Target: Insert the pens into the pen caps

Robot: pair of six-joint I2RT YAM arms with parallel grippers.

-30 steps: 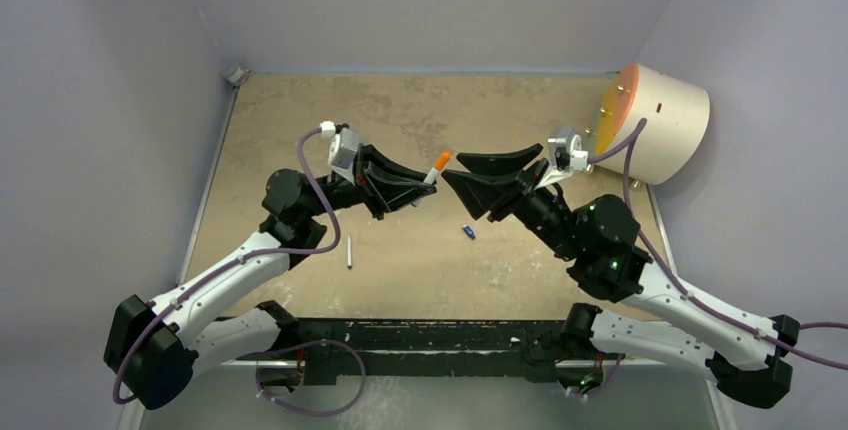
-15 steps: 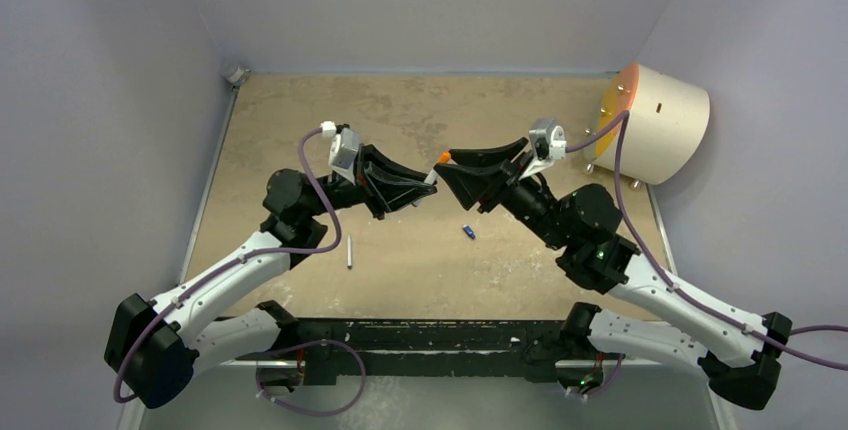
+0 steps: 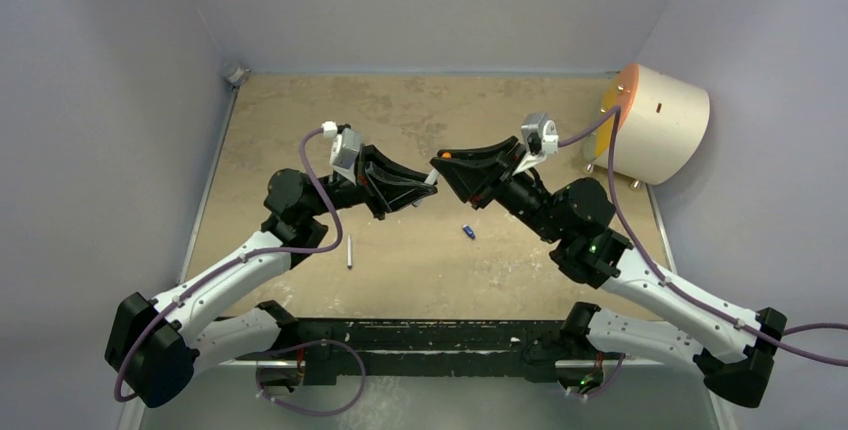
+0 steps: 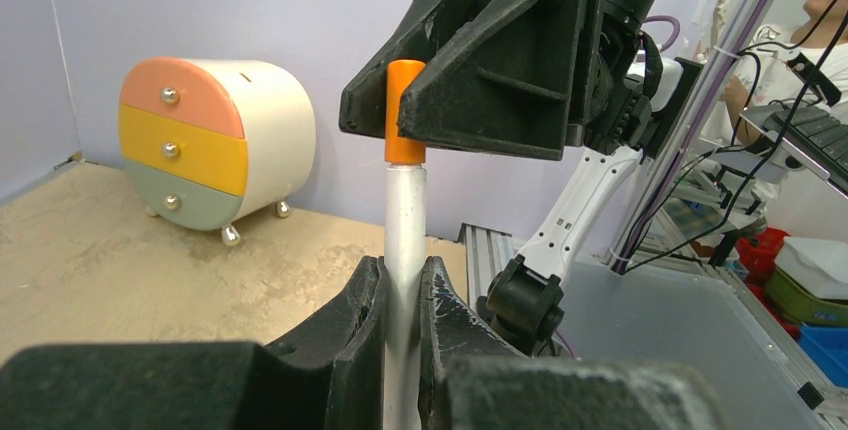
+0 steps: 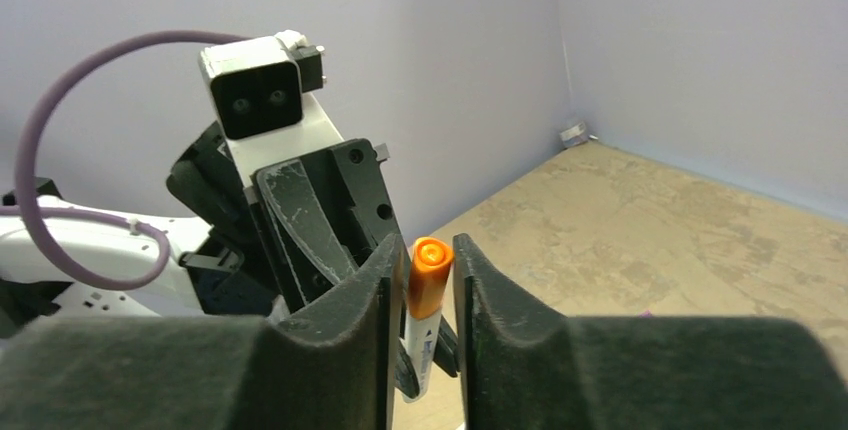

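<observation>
My left gripper [image 3: 428, 183] is shut on a white pen [image 4: 405, 215], which stands upright between its fingers in the left wrist view. An orange cap [image 4: 405, 115] sits on the pen's top end. My right gripper [image 3: 441, 161] has come in from the right, and its jaws stand on either side of that orange cap [image 5: 430, 276]. One finger is against the cap and a sliver of gap shows at the other. A second pen [image 3: 349, 252] lies on the table to the left. A blue cap [image 3: 467, 232] lies near the middle.
A round white drawer cabinet [image 3: 660, 120] with orange, yellow and green fronts stands at the back right. Purple walls close in the sandy table [image 3: 300, 120] on three sides. The two arms meet above the table's middle.
My right gripper has moved left onto the orange-capped pen tip and its jaws have narrowed around the cap. The left gripper has held still with the pen.
</observation>
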